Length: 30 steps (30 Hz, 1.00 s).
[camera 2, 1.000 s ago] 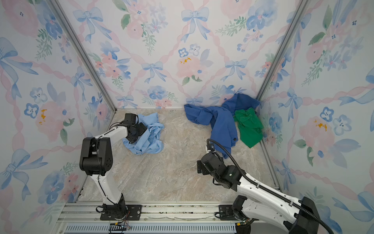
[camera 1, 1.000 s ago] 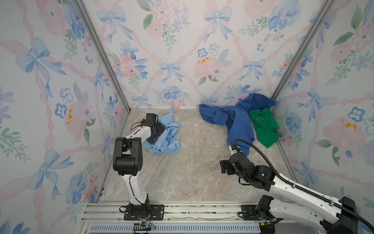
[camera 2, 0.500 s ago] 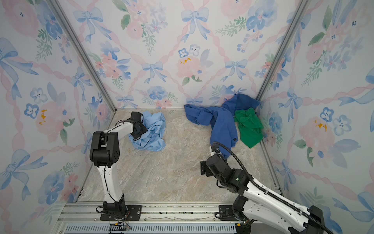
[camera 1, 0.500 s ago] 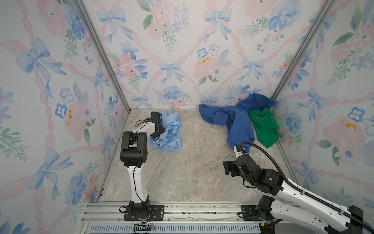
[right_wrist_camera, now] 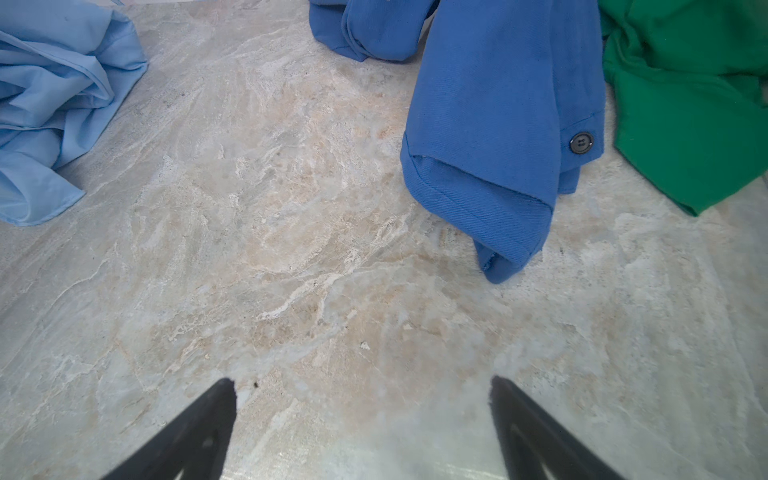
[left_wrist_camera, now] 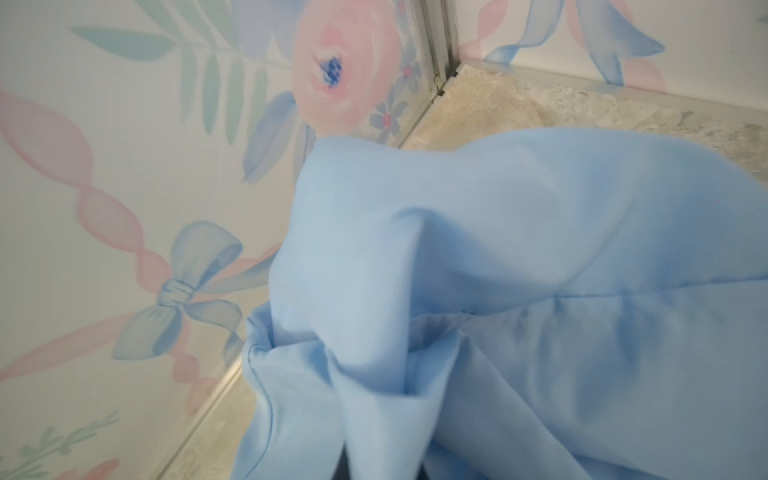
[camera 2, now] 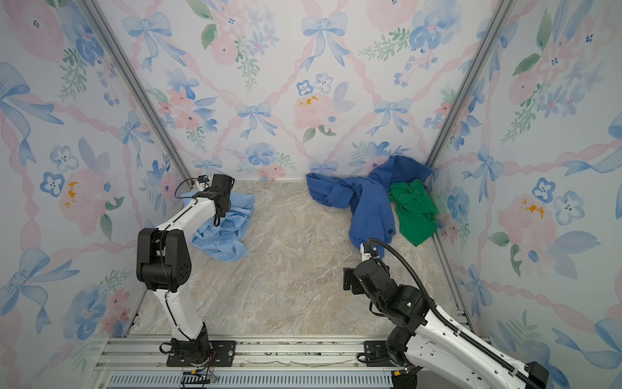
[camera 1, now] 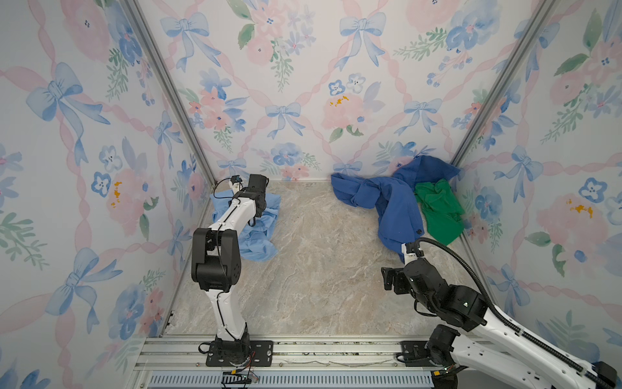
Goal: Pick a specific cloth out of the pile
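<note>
Left jaws were shut and buried in the cloth. Its folds bunched down toward them in the left wrist view, so a grip seemed made. Right jaws stood wide apart over bare surface. The cloth lay beside the left wall, well apart from the pile. Lifting it clear was not yet done.

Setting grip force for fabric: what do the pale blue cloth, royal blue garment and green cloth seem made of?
The pale blue cloth looks like thin, smooth woven shirting, perhaps a cotton blend: fine sharp creases. The royal blue garment seems heavier matte twill, likely cotton: diagonal weave lines, stitched hem, dark button. The green cloth is matte, medium weight; its weave is too blurred to tell.
</note>
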Motion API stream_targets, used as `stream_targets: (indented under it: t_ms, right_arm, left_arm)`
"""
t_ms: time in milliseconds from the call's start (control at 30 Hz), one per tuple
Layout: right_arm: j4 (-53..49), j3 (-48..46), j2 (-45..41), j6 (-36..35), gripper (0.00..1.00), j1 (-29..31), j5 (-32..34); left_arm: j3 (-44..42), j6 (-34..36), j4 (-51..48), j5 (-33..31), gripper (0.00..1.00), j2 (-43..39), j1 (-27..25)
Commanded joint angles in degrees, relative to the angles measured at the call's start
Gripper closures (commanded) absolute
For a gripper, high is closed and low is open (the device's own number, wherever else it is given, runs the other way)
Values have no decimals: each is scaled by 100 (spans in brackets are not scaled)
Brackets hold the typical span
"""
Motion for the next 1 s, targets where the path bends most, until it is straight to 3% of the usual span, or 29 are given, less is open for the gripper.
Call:
stream_targets:
  t_ms: [0,167,300,500,600,733,867,967]
  right_arm:
    - [-157,187,81,-51,3,-63,65]
    - [-283,296,125,-7,3,-50,17]
    - [-256,180,23,32,3,-68,69]
    - [-365,205,18,-22,3,-85,105]
    - [-423,194,-26,-29,3,-96,155]
    - [-389,79,-105,-14,3,-144,158]
    - [-332,22,-112,-36,3,-177,120]
    - [-250,-3,-66,-95,3,-215,66]
  left_arm:
    - [226,831,-87,-1565,100,163,-53]
    - [897,1360,-58,-2586,100,630,-284]
    - [1627,1912,-55,-3012,100,1387,-437]
    - [2808,2569,-81,-2359,100,2481,-850]
    - [2963,2450,-125,-1259,100,2640,-1128]
    - [2389,1349,-330,133,100,2169,-1266]
    - [1289,-12,-396,2374,100,1395,-803]
    - [496,-461,-100,3567,100,847,-449]
